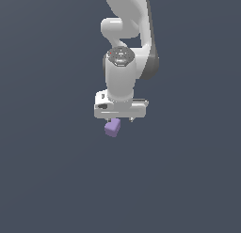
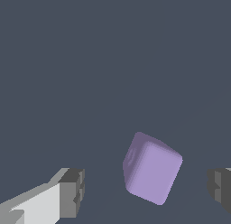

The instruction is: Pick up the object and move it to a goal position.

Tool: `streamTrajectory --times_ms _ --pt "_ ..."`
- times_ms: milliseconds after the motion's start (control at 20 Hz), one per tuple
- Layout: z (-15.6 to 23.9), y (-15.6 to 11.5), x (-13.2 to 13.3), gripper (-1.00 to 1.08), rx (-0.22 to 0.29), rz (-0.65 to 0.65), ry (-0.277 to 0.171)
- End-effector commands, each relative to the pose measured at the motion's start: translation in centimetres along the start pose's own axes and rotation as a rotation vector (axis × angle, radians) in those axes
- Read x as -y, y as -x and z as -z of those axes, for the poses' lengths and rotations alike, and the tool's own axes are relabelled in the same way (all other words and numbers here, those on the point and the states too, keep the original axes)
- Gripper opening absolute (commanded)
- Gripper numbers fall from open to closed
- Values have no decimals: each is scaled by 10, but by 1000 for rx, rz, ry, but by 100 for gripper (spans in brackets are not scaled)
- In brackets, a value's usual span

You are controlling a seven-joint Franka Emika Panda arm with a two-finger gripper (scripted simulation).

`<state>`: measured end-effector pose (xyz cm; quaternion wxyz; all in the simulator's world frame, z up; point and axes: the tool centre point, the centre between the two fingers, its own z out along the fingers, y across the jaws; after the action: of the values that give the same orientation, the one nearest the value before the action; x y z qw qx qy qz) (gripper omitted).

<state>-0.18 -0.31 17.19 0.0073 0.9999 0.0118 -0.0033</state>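
In the exterior view the white Panda arm [image 1: 123, 63] reached down from the upper edge of the picture, where its upper links were cut off. Its gripper [image 1: 121, 119] pointed downward over a plain dark grey-blue ground [image 1: 47, 180]. The fingers themselves could hardly be made out there, since the broad white hand body hid most of them and only small dark stubs showed under it.

The light-purple cube [image 1: 112, 128] sat just below the hand body, toward the exterior view's left of the hand's middle, and it was turned at an angle instead of square to the hand. Whether it rested on the ground or hung above it could not be told, for the ground carried no shadow or edge.

The wrist view showed the gripper [image 2: 145, 191] spread wide. One grey finger pad [image 2: 73, 192] stood on one side and the other [image 2: 220, 188] was cut off at the picture's edge. The cube [image 2: 151, 169] lay between them, tilted, with clear gaps on both sides, so neither pad touched it. It sat nearer the cut-off pad than the other.
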Motion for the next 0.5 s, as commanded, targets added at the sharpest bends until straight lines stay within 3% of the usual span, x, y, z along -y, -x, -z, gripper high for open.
streamTrajectory --times_ms 0,450 --pt "0 0 0 100 0 0 0" --pt "10 -3 20 100 -15 10 -28"
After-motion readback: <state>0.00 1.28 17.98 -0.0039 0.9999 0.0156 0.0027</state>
